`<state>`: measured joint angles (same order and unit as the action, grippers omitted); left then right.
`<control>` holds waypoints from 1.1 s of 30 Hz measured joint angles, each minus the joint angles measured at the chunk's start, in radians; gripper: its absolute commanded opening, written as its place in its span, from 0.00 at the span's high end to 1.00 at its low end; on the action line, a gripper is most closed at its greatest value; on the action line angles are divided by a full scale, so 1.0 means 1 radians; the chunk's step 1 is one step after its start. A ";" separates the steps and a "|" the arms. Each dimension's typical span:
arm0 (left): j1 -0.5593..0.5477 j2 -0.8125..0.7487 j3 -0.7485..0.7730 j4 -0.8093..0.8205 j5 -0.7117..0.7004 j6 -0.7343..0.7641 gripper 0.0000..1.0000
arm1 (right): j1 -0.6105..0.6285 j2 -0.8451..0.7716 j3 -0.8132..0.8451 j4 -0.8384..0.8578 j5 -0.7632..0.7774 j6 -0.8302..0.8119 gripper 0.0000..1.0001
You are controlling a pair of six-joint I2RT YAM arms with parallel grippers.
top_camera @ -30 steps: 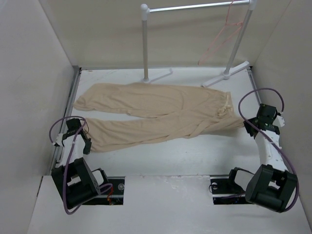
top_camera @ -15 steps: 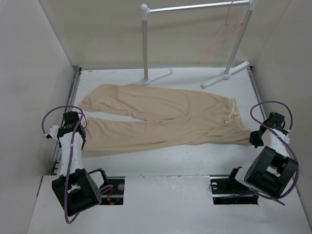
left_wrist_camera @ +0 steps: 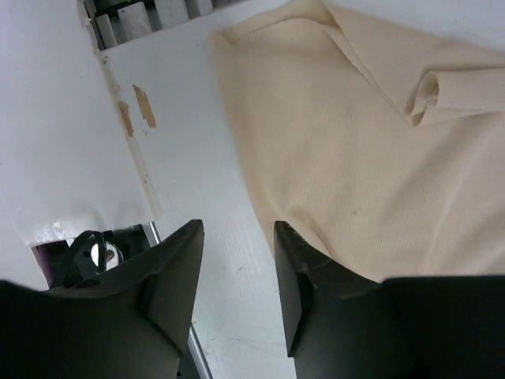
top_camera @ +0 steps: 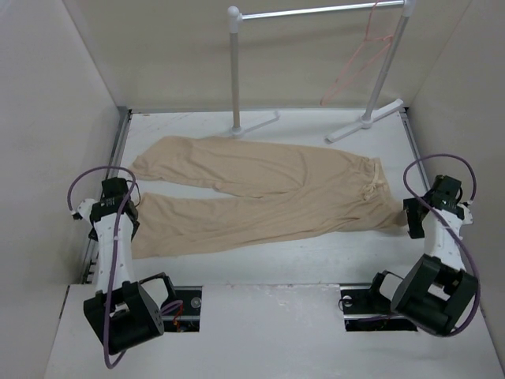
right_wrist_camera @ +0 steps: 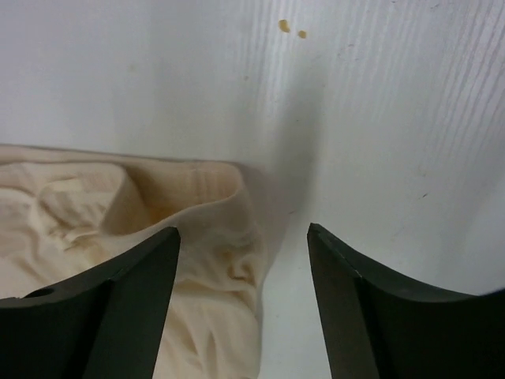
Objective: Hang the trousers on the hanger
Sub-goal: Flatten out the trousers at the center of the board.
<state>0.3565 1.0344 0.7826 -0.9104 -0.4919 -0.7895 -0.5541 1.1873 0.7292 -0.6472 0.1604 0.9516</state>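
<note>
I watch the white rack (top_camera: 235,71), hanger (top_camera: 347,77) hooked on it, behind the flat trousers (top_camera: 260,197); left gripper (left_wrist_camera: 237,233) and right gripper (right_wrist_camera: 243,233), clamped a second ago, now gape empty.

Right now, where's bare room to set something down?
Bare table runs along the near edge, between the trousers and the arm bases. Behind the trousers, only a thin strip before the rack's feet. The middle is covered.
</note>
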 measured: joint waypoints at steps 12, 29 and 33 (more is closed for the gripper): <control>-0.063 0.253 0.147 0.177 0.040 0.025 0.65 | 0.328 -0.333 0.004 -0.007 0.001 -0.025 0.62; -0.074 0.603 0.254 0.326 0.013 0.099 0.64 | 0.739 -0.396 -0.193 0.053 -0.148 -0.118 0.51; -0.074 0.642 0.254 0.331 0.014 0.101 0.65 | 0.739 -0.396 -0.193 0.057 -0.154 -0.123 0.50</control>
<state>0.2825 1.6760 1.0367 -0.5793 -0.4782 -0.6888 0.1852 0.7914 0.5358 -0.5900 0.0059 0.8288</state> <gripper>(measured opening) 0.358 0.503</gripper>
